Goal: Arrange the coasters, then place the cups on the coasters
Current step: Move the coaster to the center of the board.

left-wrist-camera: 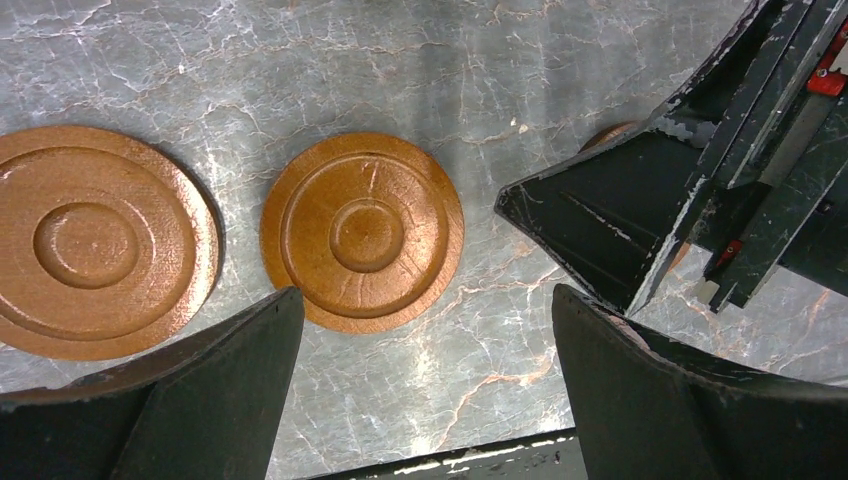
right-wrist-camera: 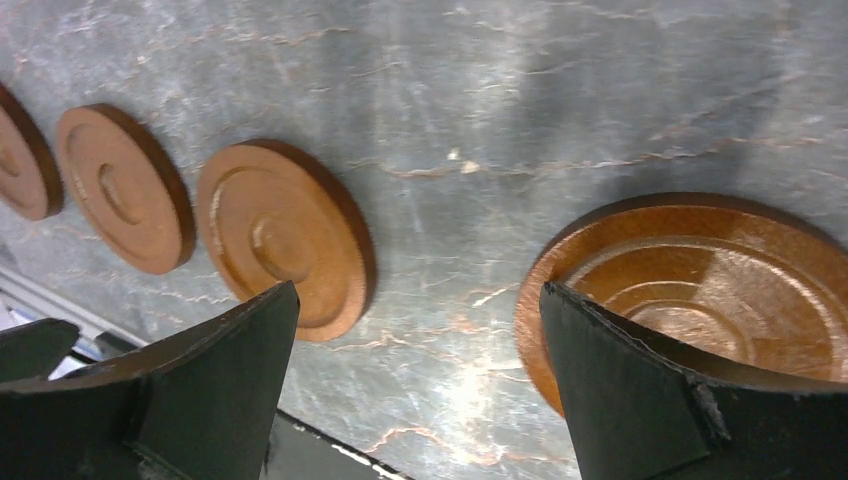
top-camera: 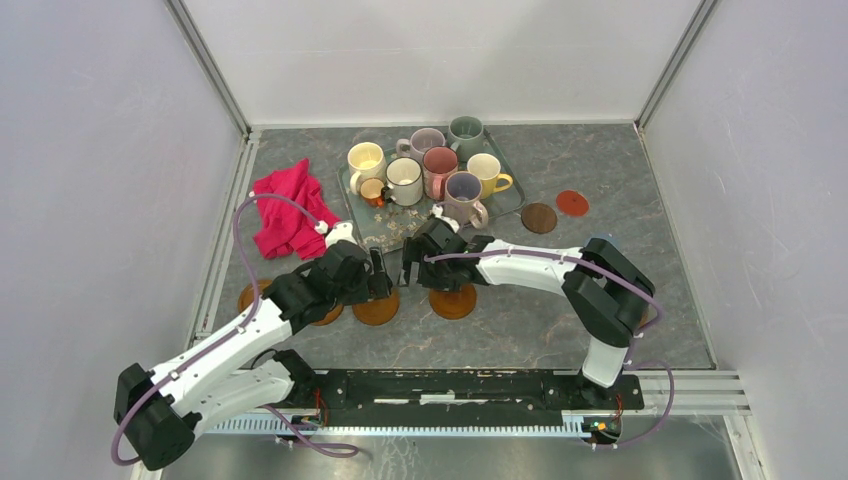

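Four orange-brown coasters (top-camera: 378, 312) lay in a row near the front edge of the table (top-camera: 600, 300), with the cups (top-camera: 405, 180) crowded on the tray (top-camera: 378, 230) behind and a dark brown coaster (top-camera: 539, 217) and a red coaster (top-camera: 572, 203) right of it. You held your left gripper (left-wrist-camera: 425, 300) and right gripper (right-wrist-camera: 420, 290) spread wide, empty, low over that row.

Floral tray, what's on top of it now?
Seven mugs stand on the tray: cream mug, white mug, pink mug, rear mauve mug, front mauve mug, grey-green mug, yellow mug, plus an unidentifiable small orange item. The right gripper covers part of the tray's near edge, hiding that patch.
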Robot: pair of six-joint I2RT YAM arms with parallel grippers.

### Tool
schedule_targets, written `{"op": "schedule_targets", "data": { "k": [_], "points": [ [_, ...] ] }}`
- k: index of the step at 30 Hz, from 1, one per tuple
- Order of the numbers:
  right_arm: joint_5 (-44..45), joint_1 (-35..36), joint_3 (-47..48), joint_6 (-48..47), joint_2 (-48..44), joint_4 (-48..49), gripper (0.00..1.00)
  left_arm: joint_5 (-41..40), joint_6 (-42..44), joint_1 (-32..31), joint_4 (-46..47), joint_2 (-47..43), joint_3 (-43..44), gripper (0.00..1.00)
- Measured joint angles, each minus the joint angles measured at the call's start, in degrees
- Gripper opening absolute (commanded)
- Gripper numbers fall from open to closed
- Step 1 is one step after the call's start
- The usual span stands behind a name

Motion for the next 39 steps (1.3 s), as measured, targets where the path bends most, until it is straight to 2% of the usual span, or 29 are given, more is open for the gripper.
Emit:
{"op": "schedule_targets", "data": {
  "k": [13, 19, 26, 32, 39],
  "points": [
    [1.25, 0.04, 4.94, -0.46, -1.38, -3.89, 0.98, 2.08, 1.07, -0.02, -0.22, -2.86, 0.00, 1.00],
    [2.84, -6.71, -0.15, -1.97, -10.38, -6.10, 0.98, 4.59, 1.64, -1.57, 4.68, -1.31, 0.00, 1.00],
    [7.96, -13.75, -10.01, -5.09, -24.33, -8.37, 0.98, 6.10, 1.62, -8.50, 13.05, 11.08, 1.22, 1.00],
    [13.79, -17.35, -15.67, -9.75, -32.06, -12.09, 0.98, 8.20, 1.70, -12.50, 20.41, 26.18, 6.93, 1.00],
    [20.50, -20.37, -19.71, -15.37, -40.06, -14.21, 0.98, 9.79, 2.54, -14.91, 24.87, 35.78, 14.27, 1.00]
  ]
}}
